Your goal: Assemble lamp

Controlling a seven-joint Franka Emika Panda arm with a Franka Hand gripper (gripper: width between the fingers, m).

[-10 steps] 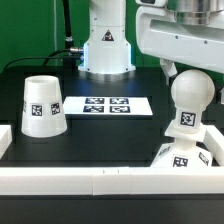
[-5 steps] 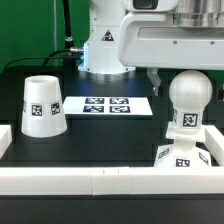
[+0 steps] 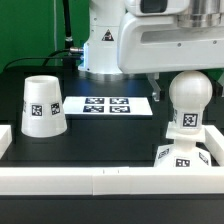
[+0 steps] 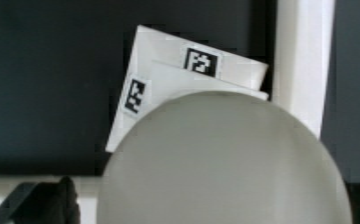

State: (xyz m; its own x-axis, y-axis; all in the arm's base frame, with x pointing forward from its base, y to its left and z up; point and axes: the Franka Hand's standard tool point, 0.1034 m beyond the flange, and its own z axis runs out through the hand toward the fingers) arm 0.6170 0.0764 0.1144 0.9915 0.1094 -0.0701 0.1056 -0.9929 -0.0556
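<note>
I've brought the arm down over the bulb (image 3: 189, 98) on the base (image 3: 183, 158) near the worktop's front edge; gripper (image 4: 195, 205) released, straddling it.

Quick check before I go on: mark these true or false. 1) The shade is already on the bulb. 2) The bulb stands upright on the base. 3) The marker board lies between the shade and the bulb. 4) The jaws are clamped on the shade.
1) False. The shade stands mouth-down on the table at the exterior view's left, apart from the bulb.
2) True. The bulb's neck rises from the base at the exterior view's right.
3) True. The marker board lies flat on the table between them.
4) False. The gripper is above the bulb, nowhere near the shade; the jaws are open.
</note>
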